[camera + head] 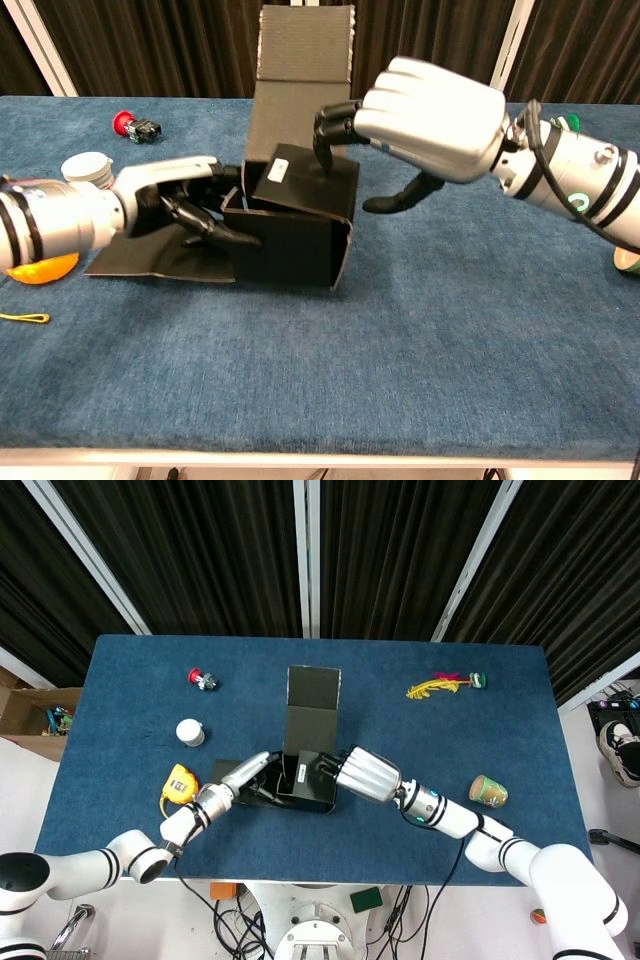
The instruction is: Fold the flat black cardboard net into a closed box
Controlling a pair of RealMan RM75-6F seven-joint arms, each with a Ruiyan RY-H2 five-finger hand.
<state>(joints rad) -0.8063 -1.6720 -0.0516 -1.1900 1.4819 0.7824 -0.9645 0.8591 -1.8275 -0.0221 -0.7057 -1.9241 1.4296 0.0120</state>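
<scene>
Left hand (170, 200) gripping black box (300, 225) side flap, right hand (425, 120) pressing on its top

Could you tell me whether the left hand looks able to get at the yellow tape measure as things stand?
Probably yes: the tape measure lies just beside the left forearm with bare cloth around it, but the left hand is busy on the black box and would have to let go first.

Even overhead light, both views bright and sharp; soft shadow on the table (420, 330) under my box (295, 235), mild glare on my right hand (430, 120), black folds hard to read.
</scene>
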